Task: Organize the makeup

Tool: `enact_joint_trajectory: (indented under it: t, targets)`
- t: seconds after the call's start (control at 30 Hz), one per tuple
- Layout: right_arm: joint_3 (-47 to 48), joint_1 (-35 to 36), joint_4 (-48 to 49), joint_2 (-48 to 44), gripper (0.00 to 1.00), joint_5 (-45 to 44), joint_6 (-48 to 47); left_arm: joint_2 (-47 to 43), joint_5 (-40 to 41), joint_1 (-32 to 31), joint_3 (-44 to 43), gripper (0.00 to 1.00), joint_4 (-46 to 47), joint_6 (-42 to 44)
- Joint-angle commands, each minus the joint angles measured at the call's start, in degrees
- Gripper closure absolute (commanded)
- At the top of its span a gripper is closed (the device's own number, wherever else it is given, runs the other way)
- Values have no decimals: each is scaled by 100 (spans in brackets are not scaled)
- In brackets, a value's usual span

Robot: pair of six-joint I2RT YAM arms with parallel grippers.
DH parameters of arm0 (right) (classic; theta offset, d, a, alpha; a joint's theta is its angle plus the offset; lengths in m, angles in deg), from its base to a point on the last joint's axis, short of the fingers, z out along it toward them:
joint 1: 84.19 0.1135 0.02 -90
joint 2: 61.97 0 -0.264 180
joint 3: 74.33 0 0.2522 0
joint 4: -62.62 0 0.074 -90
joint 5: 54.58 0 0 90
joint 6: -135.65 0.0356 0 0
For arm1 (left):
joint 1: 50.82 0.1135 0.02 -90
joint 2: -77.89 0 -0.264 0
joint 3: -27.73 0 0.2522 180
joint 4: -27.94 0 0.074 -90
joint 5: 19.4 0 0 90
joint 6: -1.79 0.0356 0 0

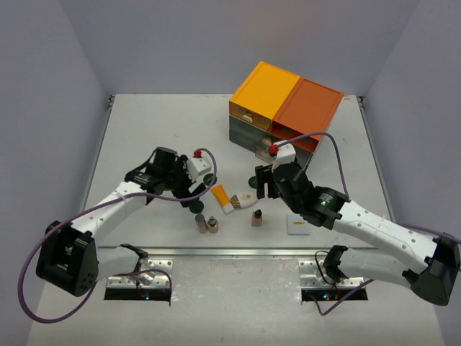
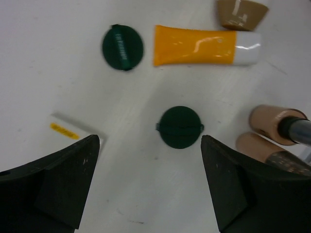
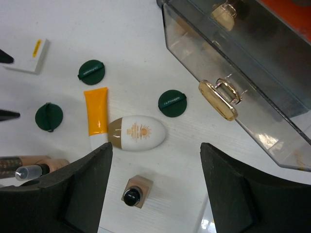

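My left gripper (image 1: 189,191) (image 2: 150,184) is open and empty, hovering just short of a dark green disc (image 2: 180,127). Beyond it lie a second disc (image 2: 123,47), the orange tube (image 2: 194,45) (image 1: 222,196) and two brown bottles (image 2: 277,124) standing upright. A flat white square (image 2: 73,130) lies by the left finger. My right gripper (image 1: 261,184) (image 3: 155,189) is open and empty above a small upright brown bottle (image 3: 136,191) (image 1: 257,216). The white oval piece (image 3: 138,133) and a third disc (image 3: 172,103) lie just ahead of it.
The orange-topped drawer chest (image 1: 284,104) stands at the back right. Its clear lower drawer (image 3: 243,73) with a gold handle (image 3: 218,99) is close to my right gripper. Another white flat piece (image 1: 298,227) lies near the right arm.
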Motion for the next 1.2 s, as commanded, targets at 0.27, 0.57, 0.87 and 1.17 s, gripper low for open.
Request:
enact_joint_trajectory:
  t: [0.27, 0.57, 0.87, 1.17]
  targets:
    - [-266, 31, 387, -218, 28, 352, -341, 1693, 873, -673, -333, 23, 37, 135]
    - [-419, 35, 513, -292, 28, 197, -416, 2025, 793, -699, -301, 28, 368, -38]
    - [-408, 32, 505, -198, 28, 15, -448, 2247, 498, -761, -250, 50, 319, 13]
    - [-318, 35, 486, -120, 28, 17, -471, 2255, 802, -749, -427, 100, 344, -203]
